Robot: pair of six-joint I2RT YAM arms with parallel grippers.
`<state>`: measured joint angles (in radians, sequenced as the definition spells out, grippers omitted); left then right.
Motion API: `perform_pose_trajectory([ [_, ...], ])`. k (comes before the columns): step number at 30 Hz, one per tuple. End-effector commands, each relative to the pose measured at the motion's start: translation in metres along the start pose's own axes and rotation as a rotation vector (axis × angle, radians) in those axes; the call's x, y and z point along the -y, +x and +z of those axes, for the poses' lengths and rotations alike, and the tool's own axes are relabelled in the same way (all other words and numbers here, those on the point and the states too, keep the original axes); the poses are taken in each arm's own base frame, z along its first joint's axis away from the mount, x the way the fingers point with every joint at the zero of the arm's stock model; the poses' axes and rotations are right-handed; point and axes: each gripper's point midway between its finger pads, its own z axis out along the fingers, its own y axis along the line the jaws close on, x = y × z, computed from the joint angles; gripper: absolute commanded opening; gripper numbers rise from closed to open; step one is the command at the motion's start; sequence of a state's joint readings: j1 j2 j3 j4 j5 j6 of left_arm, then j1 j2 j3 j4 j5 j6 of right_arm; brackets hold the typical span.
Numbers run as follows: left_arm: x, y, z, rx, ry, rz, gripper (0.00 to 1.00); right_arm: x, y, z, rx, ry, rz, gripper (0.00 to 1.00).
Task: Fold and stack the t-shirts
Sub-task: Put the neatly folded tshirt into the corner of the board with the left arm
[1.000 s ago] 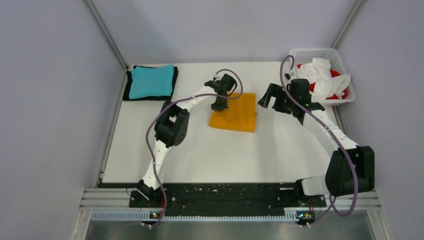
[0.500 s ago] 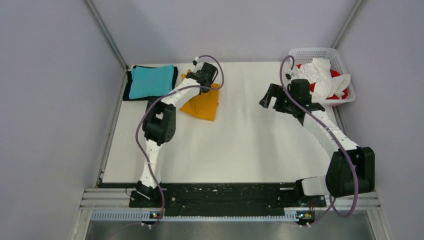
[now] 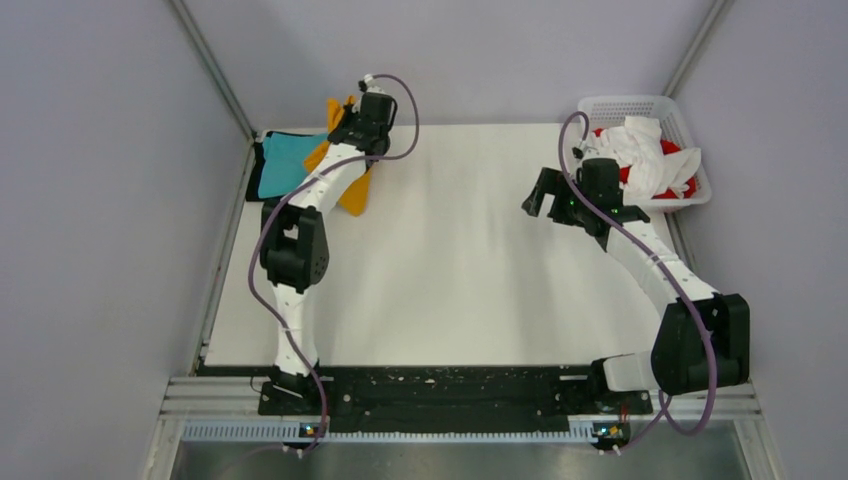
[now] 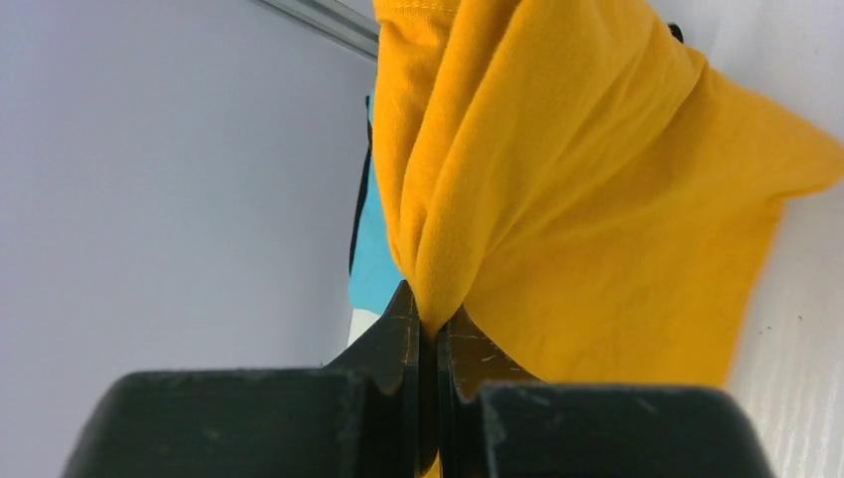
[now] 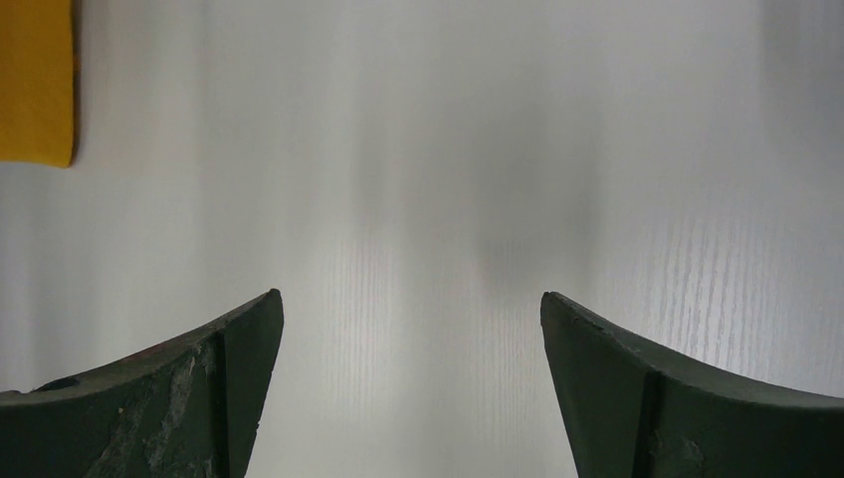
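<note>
White surface [image 3: 470, 260]. Basket [image 3: 620, 104] far right, with white shirt [image 3: 645, 150] and red shirt [image 3: 683, 160] heaped inside. Teal shirt [image 3: 285, 160] folded on black shirt [image 3: 256, 172], far-left corner. Orange-yellow shirt [image 4: 597, 179] hangs at its right edge, pinched in clenched left fingers [image 4: 426, 324]. Right fingers [image 3: 541, 203] spread apart over surface.

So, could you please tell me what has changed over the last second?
The left gripper, shut on the orange-yellow shirt, carried it from the middle of the table to the far-left corner, over the teal shirt. The right gripper stayed open and still; the basket is unchanged.
</note>
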<state>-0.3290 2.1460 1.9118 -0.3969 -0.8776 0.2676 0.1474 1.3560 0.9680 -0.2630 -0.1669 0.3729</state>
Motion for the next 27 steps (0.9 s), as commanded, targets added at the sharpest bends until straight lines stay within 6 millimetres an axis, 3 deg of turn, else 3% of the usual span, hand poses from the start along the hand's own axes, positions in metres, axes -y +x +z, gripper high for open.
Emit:
perform_pose_trajectory([
  [1,-0.063,-0.05,-0.017,0.132,-0.051,-0.109,0.0,0.002,-0.011,-0.007,0.042,0.016,-0.025,0.99],
  [5,-0.074,-0.054,-0.015,0.138,-0.042,-0.132,0.0,0.003,-0.012,-0.006,0.044,0.02,-0.03,0.99],
  [15,-0.102,-0.09,-0.034,0.217,0.018,-0.272,0.0,0.004,-0.014,-0.004,0.041,0.029,-0.029,0.99],
  [22,-0.105,-0.104,-0.056,0.256,0.129,-0.358,0.0,0.006,-0.018,-0.007,0.06,0.043,-0.029,0.99],
  [27,-0.116,-0.107,-0.058,0.27,0.107,-0.373,0.0,0.008,-0.017,-0.006,0.058,0.054,-0.025,0.98],
])
